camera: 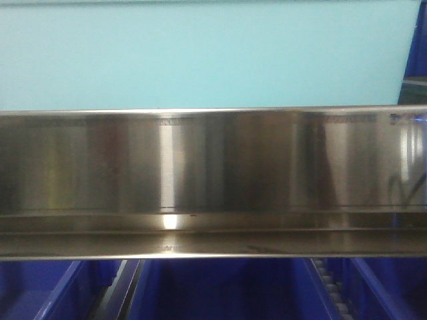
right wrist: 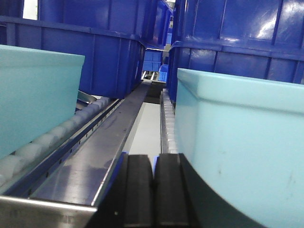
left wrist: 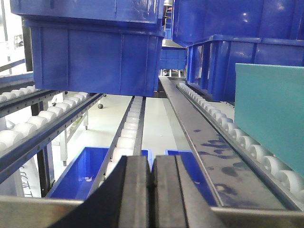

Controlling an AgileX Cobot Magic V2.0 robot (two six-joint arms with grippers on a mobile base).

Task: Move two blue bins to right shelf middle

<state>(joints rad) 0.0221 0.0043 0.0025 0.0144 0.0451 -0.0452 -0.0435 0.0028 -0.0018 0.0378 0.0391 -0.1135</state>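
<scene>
Because the left gripper and right gripper are pressed shut on nothing, with the 2 blue bins farther up the roller rack, a reach could jam against the pale bin on that rack.

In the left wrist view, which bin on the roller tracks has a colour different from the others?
The bin at the right edge: it is pale turquoise, while the other bins are all dark blue.
</scene>
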